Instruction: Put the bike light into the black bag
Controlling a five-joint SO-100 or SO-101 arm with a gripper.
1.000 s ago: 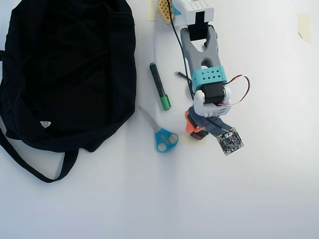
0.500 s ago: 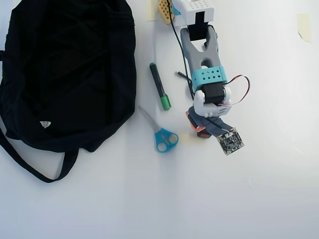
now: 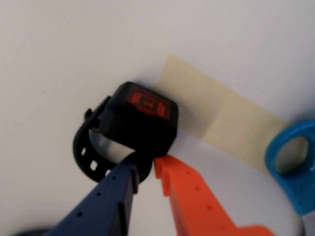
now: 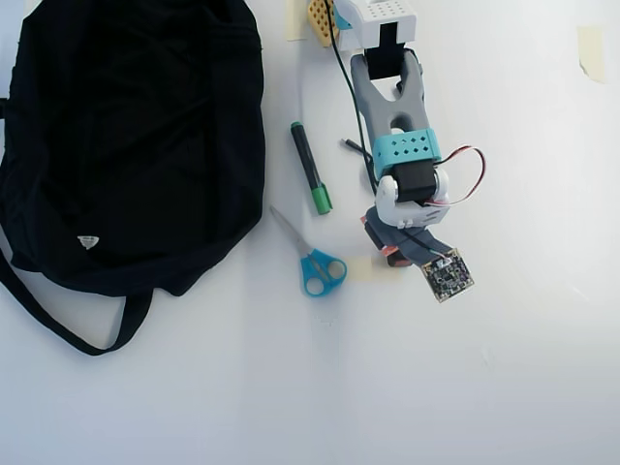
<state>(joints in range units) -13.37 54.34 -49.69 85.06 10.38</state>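
The black bag (image 4: 126, 145) lies at the left of the overhead view, well apart from the arm. The pincer (image 3: 145, 169) has closed in since a second ago, its orange finger (image 3: 189, 196) now mostly tucked under the wrist. It pinches the bike light (image 3: 140, 120) by the near edge, red lens up, strap ring (image 3: 88, 152) to the wrist view's left, on the bench (image 4: 504, 368) beside yellow tape (image 3: 221, 120). Blue-handled scissors (image 4: 315, 266) and a green-capped marker (image 4: 311, 168) lie between light and bag.
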